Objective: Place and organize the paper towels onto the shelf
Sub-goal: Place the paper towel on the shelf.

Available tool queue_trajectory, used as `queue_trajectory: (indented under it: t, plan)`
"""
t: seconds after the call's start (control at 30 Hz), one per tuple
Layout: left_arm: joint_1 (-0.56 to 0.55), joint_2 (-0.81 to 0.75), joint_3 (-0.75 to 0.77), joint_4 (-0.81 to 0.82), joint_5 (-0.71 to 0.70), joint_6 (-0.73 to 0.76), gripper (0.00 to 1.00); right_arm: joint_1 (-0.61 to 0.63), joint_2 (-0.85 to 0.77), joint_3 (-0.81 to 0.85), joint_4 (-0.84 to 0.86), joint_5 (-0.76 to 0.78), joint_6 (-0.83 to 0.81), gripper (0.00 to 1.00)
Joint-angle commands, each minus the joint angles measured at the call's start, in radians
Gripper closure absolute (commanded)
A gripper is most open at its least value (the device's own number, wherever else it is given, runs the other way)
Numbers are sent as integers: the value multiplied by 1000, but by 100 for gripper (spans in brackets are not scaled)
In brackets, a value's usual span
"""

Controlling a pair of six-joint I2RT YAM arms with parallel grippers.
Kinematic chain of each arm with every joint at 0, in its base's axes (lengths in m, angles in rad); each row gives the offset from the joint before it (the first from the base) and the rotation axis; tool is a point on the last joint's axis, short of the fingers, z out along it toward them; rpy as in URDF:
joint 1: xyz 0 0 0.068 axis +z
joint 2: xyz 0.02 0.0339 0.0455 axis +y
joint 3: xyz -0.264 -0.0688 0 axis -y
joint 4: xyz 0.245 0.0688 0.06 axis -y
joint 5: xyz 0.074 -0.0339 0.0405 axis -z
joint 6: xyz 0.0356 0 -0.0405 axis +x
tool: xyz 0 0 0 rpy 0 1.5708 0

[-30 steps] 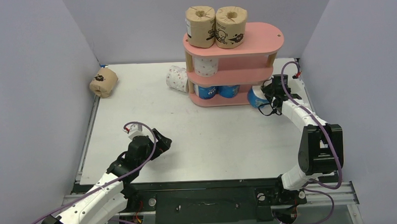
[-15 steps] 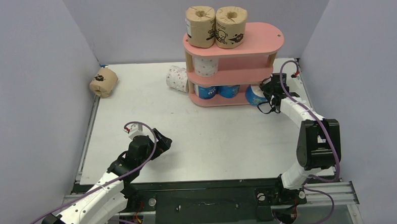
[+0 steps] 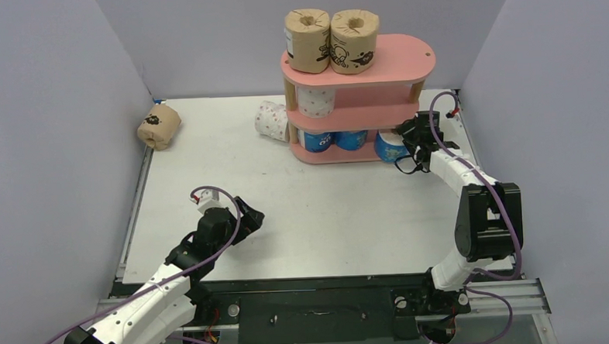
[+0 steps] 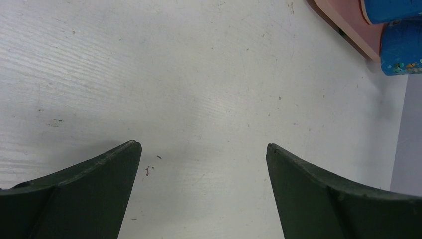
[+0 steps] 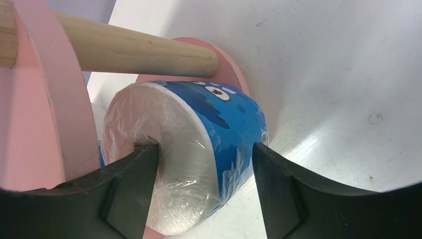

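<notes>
The pink three-tier shelf (image 3: 405, 59) stands at the back of the table. Two brown rolls (image 3: 308, 40) stand on its top board. One white pink-dotted roll (image 3: 316, 102) is on the middle tier. Two blue rolls (image 3: 333, 140) are on the bottom tier. My right gripper (image 3: 403, 140) is opening around a third blue roll (image 5: 219, 119), lying at the bottom tier's right end under a wooden post (image 5: 139, 50); one finger is in the core, the other outside. My left gripper (image 4: 204, 147) is open and empty, low over bare table.
A third brown roll (image 3: 158, 126) lies at the table's far left, by the wall. A second pink-dotted roll (image 3: 270, 119) lies on the table against the shelf's left side. Grey walls close in the left, back and right.
My right gripper has moved the blue roll slightly leftward, at the right end of the shelf's bottom tier. The left arm has not moved.
</notes>
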Motion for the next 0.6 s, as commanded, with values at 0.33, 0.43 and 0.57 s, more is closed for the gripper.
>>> queue_trajectory:
  t: [0.33,0.43,0.57]
  plan:
    - [6,-13,-7,55,18,-8,3,9,-168,-47,56,-33,6,33]
    - [6,-8,-9,58,24,-10,3,7,-207,-83,39,-44,-4,33]
    - [6,-11,-10,53,28,-9,3,-3,-312,-154,31,-48,-28,34]
